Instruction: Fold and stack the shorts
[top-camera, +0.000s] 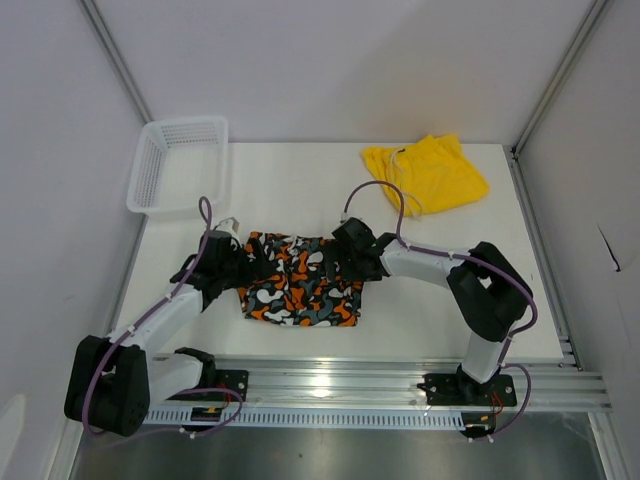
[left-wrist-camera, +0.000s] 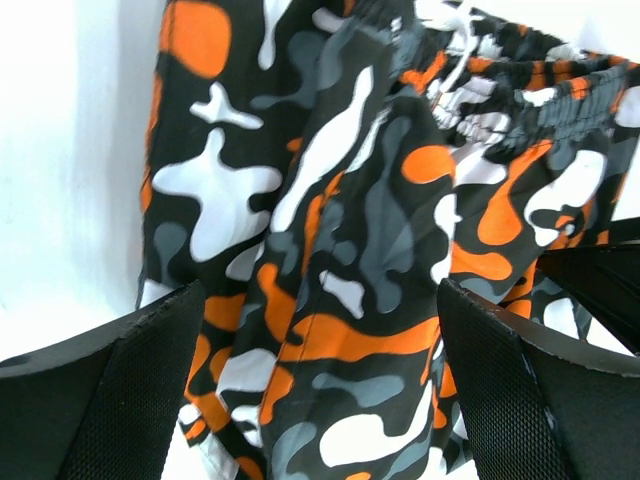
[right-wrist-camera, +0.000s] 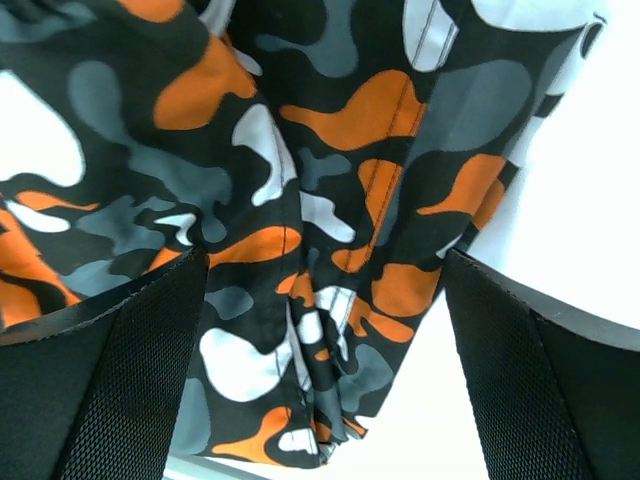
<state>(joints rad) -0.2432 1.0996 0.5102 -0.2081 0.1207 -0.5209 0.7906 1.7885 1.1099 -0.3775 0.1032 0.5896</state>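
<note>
**A:** Start at the left gripper (left-wrist-camera: 320, 292). What's it doing?

**B:** Its jaws stand wide with nothing between them. The mesh pads (left-wrist-camera: 120, 400) hang just above the patterned shorts (left-wrist-camera: 340, 260), near the left side of the cloth. The gathered waistband (left-wrist-camera: 540, 90) shows further off.

**A:** And the right gripper (right-wrist-camera: 328, 258)?

**B:** It's just as wide and also empty, hovering over the opposite side of the same pair, where the cloth gives way to bare worktop (top-camera: 300, 190).

**A:** Why one at each side?

**B:** My guess is that each arm is placed to take a matching edge and carry it over evenly. Soft cloth like that would sag or twist if it were lifted from one point.

**A:** Where do the shorts lie overall?

**B:** From the top view the patterned pair sits close to the near edge, a little left of the middle, in a roughly square and fairly flat shape. It may already be folded once, but I can't be sure. The yellow shorts (top-camera: 425, 172) lie rumpled near the far right corner, well apart. They look unfolded, so nothing is stacked yet.

**A:** Anything else out there?

**B:** A white mesh basket (top-camera: 178, 165) sits at the far left corner, partly hanging over the edge. It has nothing to do with this move.

**A:** Any labels or writing?

**B:** I can't read any. There's no tag or brand in view, only the blotch pattern.
</note>
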